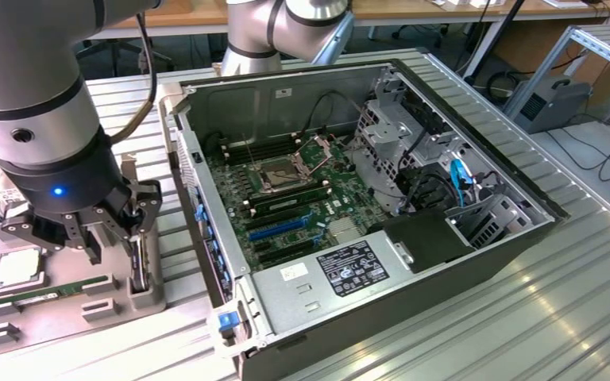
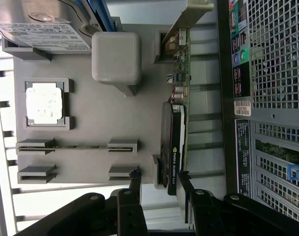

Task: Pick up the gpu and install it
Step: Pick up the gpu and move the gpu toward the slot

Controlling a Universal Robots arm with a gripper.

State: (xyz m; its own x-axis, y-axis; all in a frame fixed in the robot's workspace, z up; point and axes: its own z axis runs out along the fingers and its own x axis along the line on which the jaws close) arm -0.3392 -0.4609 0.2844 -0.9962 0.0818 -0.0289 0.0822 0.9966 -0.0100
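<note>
Pick phase: gripper [image 2: 158, 181] open, right finger at the gpu [image 2: 172, 142] upright at the tray's [image 2: 90, 113] edge beside the PC case [image 2: 272, 59]; reckon closing needs fingers square on both faces.

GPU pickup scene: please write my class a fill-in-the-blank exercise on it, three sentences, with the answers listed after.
1. The gripper is ___, with its right finger at the gpu's end.
2. The gpu stands on edge in the tray, not yet inside the ___.
3. The memory stick in the tray is coloured ___.
Answers: open; case; green.
</note>
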